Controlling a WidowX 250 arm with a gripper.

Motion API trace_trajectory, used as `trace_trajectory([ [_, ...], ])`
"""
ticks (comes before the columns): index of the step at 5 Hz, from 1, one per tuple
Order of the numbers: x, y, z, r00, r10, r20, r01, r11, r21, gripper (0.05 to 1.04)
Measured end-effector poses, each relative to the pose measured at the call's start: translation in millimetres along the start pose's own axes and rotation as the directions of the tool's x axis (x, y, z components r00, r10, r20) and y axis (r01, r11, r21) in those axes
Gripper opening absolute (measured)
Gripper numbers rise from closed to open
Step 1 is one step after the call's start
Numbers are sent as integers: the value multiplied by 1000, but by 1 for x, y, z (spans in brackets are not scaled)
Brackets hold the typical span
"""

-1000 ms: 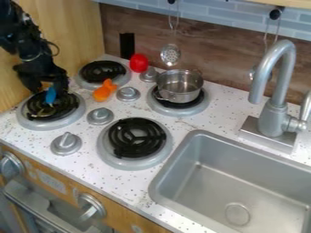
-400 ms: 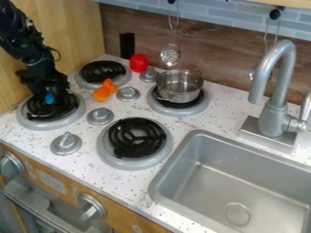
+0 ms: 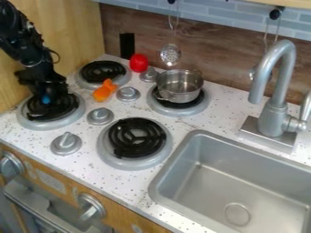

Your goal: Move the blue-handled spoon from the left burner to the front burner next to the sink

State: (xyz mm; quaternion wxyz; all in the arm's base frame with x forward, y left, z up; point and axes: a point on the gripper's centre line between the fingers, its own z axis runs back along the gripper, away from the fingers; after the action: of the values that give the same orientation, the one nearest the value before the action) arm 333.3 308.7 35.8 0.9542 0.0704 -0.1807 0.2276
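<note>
Counter (image 3: 121, 184): seen from above its front side, slanting down
Backsplash (image 3: 224, 59) and wooden side panel (image 3: 76, 32): faced obliquely, toward their corner
Sink (image 3: 249, 182): close, cropped at right
Rear-left burner (image 3: 102, 71): farther off

Speckled white counter (image 3: 85, 168) with burners (image 3: 164, 141), knobs (image 3: 65, 144), orange object (image 3: 104, 92), red object (image 3: 139, 63)

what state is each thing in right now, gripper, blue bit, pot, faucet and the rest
Gripper: lowered over the leftmost burner
Blue object: mostly hidden at the gripper; can't tell if held
Pot: upright, lidless, on a burner
Orange object: lying on the counter
Red object: near the wall
Skimmer: hanging
Faucet: no water visibly running
</note>
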Motion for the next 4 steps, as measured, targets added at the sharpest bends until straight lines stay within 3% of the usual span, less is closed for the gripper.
trace_trajectory([
  [1, -10, -2, 5, 1000, 12, -17, -12, 1000, 2, 401],
  [3, -18, -29, 68, 998, -61, 19, 62, 997, -37, 401],
  [4, -28, -68, 95, 988, -147, 53, 152, 982, -112, 401],
])
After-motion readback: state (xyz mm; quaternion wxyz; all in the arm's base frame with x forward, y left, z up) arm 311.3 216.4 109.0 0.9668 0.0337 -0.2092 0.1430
